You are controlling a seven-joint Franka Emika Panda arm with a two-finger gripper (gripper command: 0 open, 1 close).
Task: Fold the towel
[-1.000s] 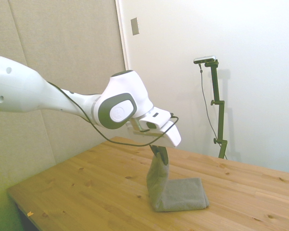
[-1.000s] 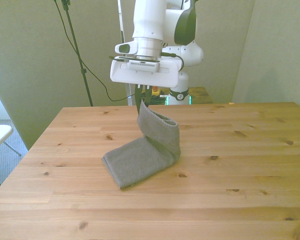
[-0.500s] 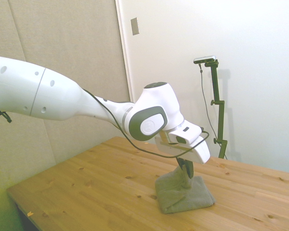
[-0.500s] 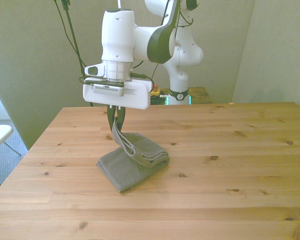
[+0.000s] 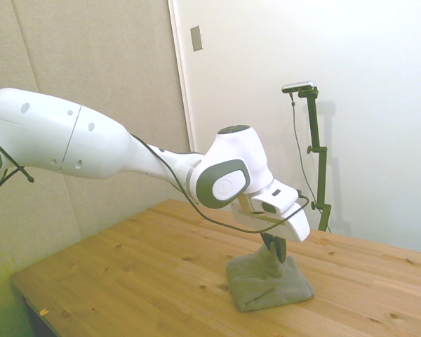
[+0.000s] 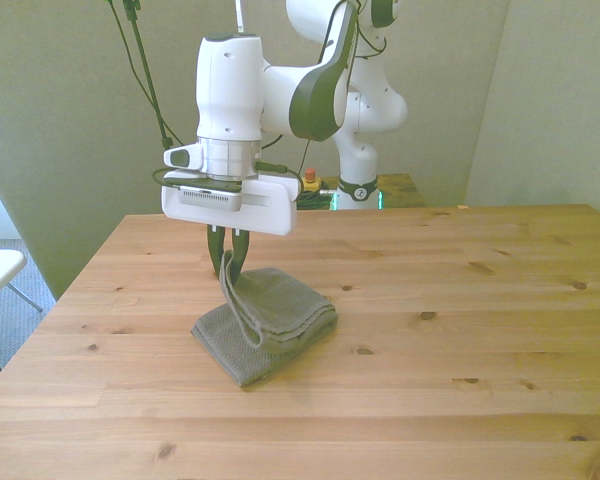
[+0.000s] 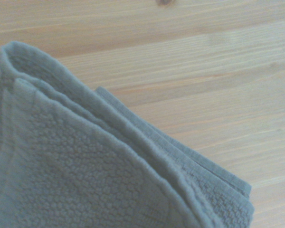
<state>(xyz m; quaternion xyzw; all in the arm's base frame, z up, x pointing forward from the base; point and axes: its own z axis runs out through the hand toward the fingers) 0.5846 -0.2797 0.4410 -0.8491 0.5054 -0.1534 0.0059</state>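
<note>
The grey towel (image 6: pixel 265 325) lies doubled over left of centre in the front view, a thick wad on the wooden table (image 6: pixel 460 330). One edge rises in a narrow strip from the pile's left side to the hand (image 6: pixel 232 262), whose fingers are pinched together on it. Held this low above the lower layer, the hand seems to be laying that edge onto the stack to finish the fold. In the side view the wide white hand body sits above the top of the strip, which shows at the fingers. The wrist view shows stacked hems and terry weave, but the lifted edge cannot be made out.
</note>
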